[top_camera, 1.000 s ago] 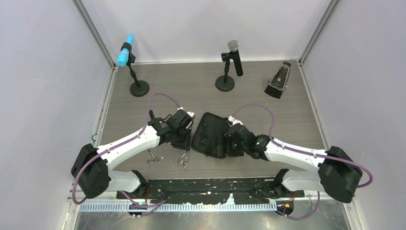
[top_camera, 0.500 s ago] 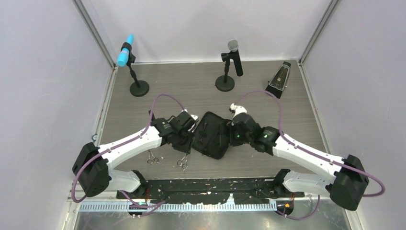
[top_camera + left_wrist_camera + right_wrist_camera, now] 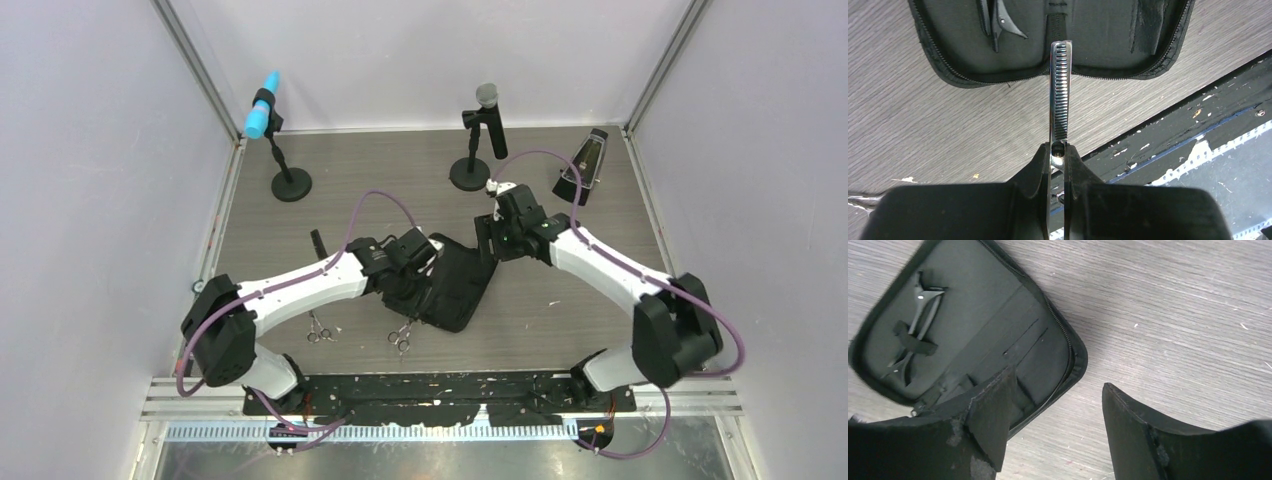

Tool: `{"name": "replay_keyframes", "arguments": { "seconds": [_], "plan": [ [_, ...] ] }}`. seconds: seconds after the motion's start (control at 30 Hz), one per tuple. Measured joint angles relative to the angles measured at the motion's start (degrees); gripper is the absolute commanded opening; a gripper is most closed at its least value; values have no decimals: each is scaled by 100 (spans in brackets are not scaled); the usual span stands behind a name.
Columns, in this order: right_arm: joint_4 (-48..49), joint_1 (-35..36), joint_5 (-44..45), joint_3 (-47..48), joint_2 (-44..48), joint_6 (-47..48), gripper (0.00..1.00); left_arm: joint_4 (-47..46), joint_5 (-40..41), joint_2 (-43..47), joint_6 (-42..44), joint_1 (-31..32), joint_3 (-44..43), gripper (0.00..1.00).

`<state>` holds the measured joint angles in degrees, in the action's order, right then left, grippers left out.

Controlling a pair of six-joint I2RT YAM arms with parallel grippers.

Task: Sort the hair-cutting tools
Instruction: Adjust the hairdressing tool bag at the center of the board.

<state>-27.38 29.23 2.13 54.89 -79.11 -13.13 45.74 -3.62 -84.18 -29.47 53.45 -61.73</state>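
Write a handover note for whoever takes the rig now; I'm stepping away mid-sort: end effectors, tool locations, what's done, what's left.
Left end effector: shut on the toothed scissors, blade tip reaching over the rim of the open zip case.
Right end effector: open, empty, by the case's edge.
Hair clips: in the case, under a strap.
Second scissors: on the table near its front edge.
Comb, it seems: on the table, just behind the left arm.
Done: clips stowed. Left: both scissors and the comb.
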Motion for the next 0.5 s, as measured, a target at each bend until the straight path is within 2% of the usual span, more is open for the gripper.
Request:
{"name": "replay_keyframes", "arguments": {
  "seconds": [0.23,0.4,0.5],
  "plan": [
    [210,-146,-271,125,-1106,310,51,48,-125,-326,42,122,-157,0],
    [514,-151,-396,-33,-1309,306,34,87,-227,-625,144,160,-302,0],
    [767,-157,-476,-223,-1314,219,31,90,-269,-791,157,179,-350,0]
  ]
}}
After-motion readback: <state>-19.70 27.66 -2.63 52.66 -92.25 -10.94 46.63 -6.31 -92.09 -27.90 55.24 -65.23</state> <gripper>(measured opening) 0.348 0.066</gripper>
